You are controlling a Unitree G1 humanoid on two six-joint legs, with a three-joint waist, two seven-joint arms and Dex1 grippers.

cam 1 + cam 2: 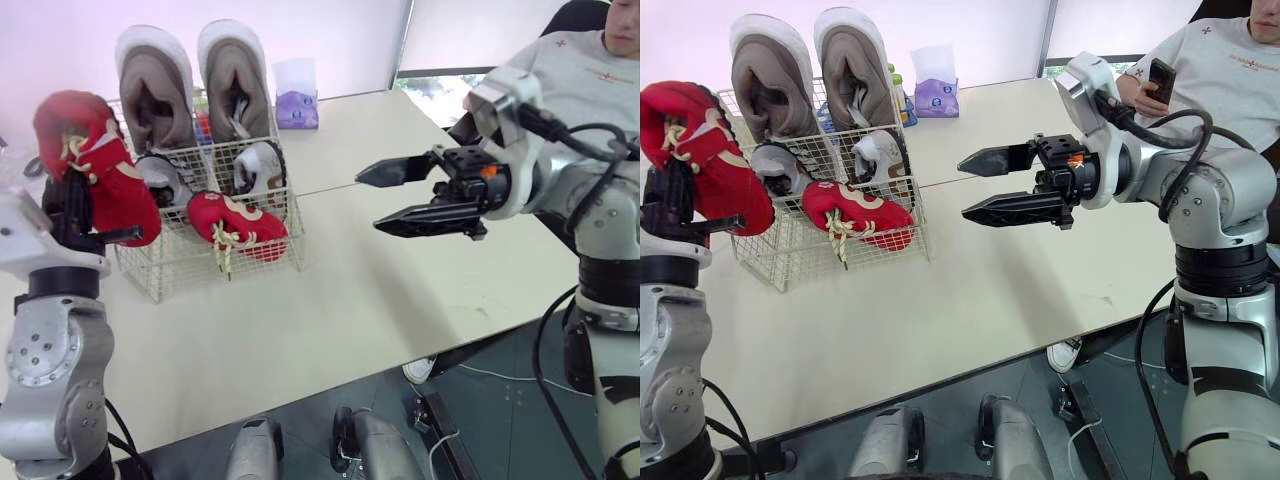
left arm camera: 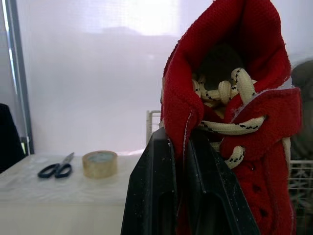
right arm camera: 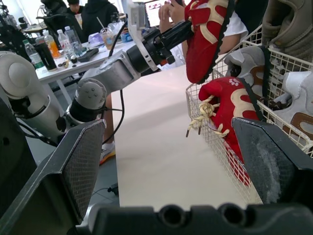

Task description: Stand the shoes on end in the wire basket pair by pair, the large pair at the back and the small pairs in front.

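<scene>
Left wrist view showed the left gripper (image 2: 177, 147) clamped on a red shoe (image 2: 230, 98). Its two black fingers (image 2: 151, 196) pinched the edge of the shoe's opening, just beside the cream laces. In the head views this shoe was held up in the air and tilted, at the left side of the wire basket (image 1: 180, 272). Whether its lower end touched the wire, I could not tell.

The right gripper (image 1: 368, 200) hung above the table (image 1: 400, 300) at the right of the basket and apart from it. Its fingers were spread wide and nothing was between them.

Inside the basket, the large brown pair (image 1: 155, 85) stood on end at the back, side by side, and rose high above the rim. In front of it the small white pair (image 1: 260, 165) stood upright too. A second red shoe (image 1: 235, 225) lay tilted in the front part, against the front wall, and its laces hung out over the wire.

Behind the basket a purple tissue pack (image 1: 297, 100) stood on the table. A person (image 1: 590, 60) sat at the far right corner of the table, with a phone (image 1: 1160, 75) in the hand. In the left wrist view a tape roll (image 2: 100, 163) and scissors (image 2: 56, 168) lay near each other on a pale surface.
</scene>
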